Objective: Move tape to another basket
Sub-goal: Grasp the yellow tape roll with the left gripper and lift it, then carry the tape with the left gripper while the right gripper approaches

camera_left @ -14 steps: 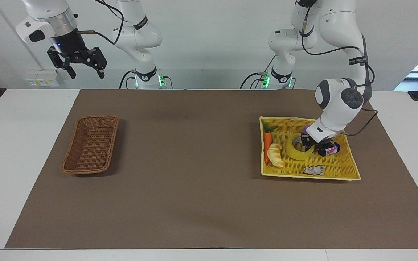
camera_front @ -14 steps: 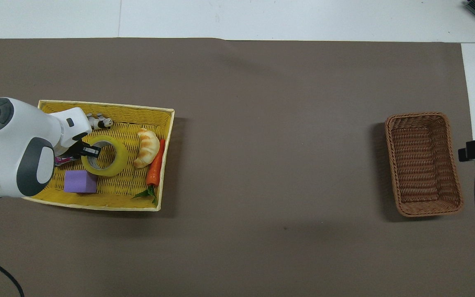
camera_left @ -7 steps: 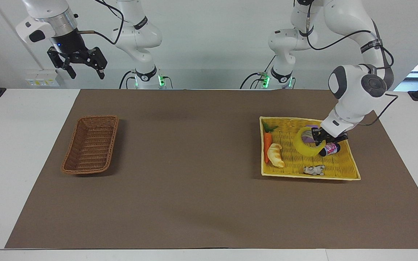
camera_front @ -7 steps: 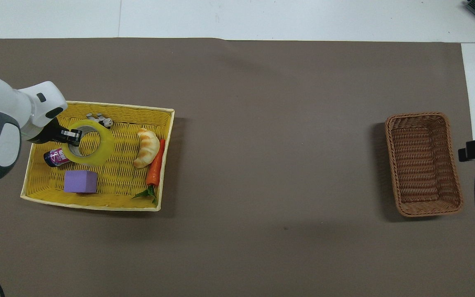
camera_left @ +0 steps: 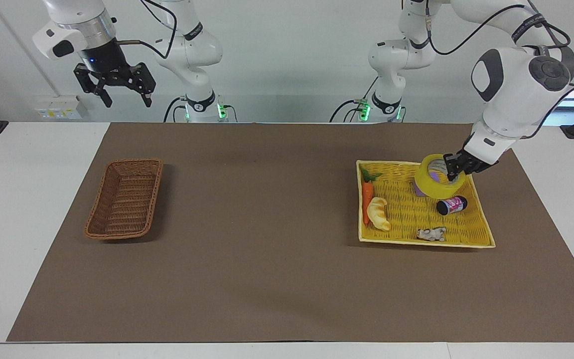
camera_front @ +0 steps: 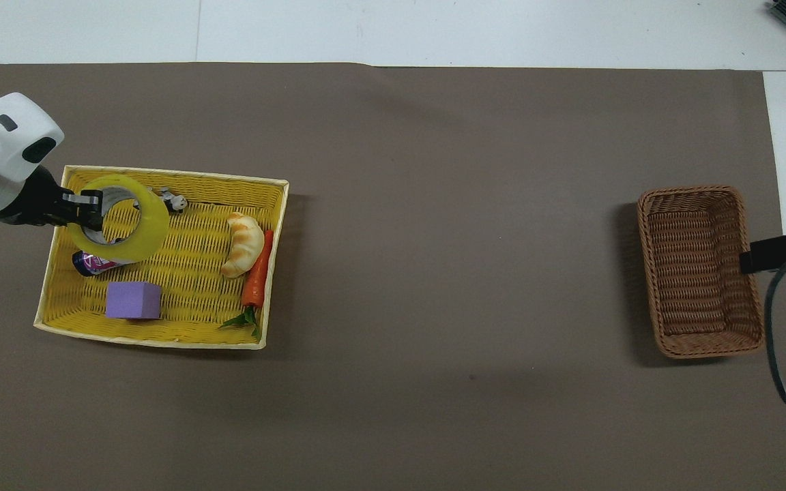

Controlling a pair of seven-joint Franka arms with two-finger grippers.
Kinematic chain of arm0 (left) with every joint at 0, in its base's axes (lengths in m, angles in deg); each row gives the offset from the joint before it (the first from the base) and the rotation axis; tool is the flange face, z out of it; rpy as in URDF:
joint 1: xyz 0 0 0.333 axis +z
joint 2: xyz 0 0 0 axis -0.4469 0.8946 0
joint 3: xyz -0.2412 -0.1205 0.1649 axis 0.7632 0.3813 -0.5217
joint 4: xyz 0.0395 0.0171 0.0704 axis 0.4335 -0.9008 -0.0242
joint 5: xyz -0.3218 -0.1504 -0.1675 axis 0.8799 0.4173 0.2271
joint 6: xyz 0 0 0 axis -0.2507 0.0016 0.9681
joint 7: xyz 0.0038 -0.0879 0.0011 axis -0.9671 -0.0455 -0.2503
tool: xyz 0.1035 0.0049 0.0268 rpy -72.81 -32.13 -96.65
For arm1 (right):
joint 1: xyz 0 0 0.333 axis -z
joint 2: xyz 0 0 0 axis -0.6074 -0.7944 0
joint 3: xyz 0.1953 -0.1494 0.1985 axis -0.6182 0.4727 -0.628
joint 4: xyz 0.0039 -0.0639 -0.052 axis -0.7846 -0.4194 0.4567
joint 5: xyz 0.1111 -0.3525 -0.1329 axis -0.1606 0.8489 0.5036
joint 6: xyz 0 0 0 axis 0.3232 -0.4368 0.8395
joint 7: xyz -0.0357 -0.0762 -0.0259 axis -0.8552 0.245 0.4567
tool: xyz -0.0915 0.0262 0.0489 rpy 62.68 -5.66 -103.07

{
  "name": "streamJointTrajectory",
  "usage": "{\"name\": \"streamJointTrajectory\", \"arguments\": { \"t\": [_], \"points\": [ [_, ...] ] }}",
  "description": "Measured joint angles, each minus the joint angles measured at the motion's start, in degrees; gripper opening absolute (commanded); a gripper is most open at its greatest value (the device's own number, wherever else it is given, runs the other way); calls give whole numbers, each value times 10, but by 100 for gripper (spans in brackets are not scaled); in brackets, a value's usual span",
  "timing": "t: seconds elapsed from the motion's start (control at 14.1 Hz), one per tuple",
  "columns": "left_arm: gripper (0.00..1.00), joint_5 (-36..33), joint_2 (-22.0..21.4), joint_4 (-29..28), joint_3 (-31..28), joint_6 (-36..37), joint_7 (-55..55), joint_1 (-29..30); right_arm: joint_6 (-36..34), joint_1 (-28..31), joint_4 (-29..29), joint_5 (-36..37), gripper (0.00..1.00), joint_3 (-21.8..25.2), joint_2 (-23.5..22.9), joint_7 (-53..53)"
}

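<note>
**Tape held over the yellow basket**

The left gripper (camera_left: 454, 173) pinches the tape (camera_left: 439, 182) by its wall, above the yellow basket (camera_left: 484, 234). The brown basket (camera_left: 126, 198) sits well apart, under the spread, waiting right gripper (camera_left: 121, 97).

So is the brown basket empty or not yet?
Empty: the brown basket shows only bare weave; the tape hangs from the left gripper.

the tape (camera_left: 439, 177) is held clamped by the left gripper (camera_left: 454, 169) above the yellow basket (camera_left: 471, 234); the right gripper (camera_left: 123, 94) is held spread over the brown basket, waiting.
</note>
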Motion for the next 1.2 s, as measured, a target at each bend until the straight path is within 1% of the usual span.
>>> {"name": "streamJointTrajectory", "arguments": {
  "t": [0.14,0.43,0.78,1.06,1.2],
  "points": [
    [0,0,0,0,11,6,60,-31,12,-20,-23,-6,100,-1,-1,0],
    [0,0,-1,0,16,6,186,-112,53,-57,-63,-52,100,-4,-2,0],
    [0,2,-9,1,20,3,323,-201,82,-79,-109,-137,100,-5,2,0],
    [0,30,-12,1,23,-16,389,-253,117,-87,-159,-225,100,-5,16,0],
    [0,34,-10,1,23,-26,418,-280,124,-87,-177,-267,100,-5,18,0]
  ]
}}
